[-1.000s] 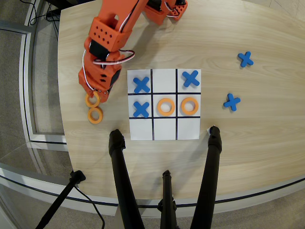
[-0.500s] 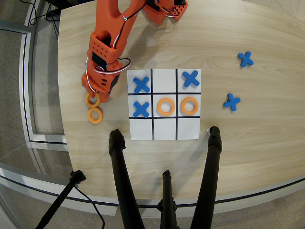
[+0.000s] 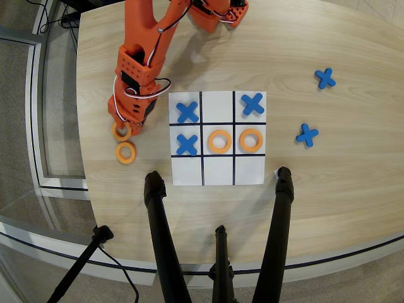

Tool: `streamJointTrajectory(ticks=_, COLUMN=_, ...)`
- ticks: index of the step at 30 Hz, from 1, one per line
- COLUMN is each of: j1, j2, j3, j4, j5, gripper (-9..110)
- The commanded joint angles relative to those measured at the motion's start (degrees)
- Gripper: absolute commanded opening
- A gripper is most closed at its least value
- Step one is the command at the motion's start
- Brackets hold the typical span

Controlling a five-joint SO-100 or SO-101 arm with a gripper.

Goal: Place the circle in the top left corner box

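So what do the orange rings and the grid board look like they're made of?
The orange rings look like matte moulded or printed plastic: uniform colour, clean thick edges, no glare. The grid board looks like a thin flat white sheet, paper or card, with printed black lines; it lies flush on the wood-grain table.

The arm (image 3: 146, 47) is bright orange plastic throughout, built of boxy, blocky segments. The block just above the fingers (image 3: 126, 124) has a face dotted with rows of small holes. A black motor body shows beneath that block, right behind the fingers. Thin white and red cables loop out beside it in an arc. A small pale screw head sits farther up the orange link. The fingers are orange too.
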Motion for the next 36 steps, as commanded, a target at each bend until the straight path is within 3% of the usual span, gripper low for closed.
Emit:
streamJointTrajectory(ticks=1, j1=1.41, j2=0.18, j3=2.29, j4=0.18, j5=-0.70, gripper=11)
streamJointTrajectory(ticks=9, j1=5.71, j2=6.33, j3=18.02, j4=-11.51, j5=-1.93, gripper=11)
streamJointTrajectory(ticks=21, j1=8.44, j2=13.97, j3=8.44, j4=28.04, j5=-3.08, gripper=9)
streamJointTrajectory(ticks=36, j1=8.96, j2=14.33, j3=5.54, j4=36.04, j5=-3.60, gripper=0)
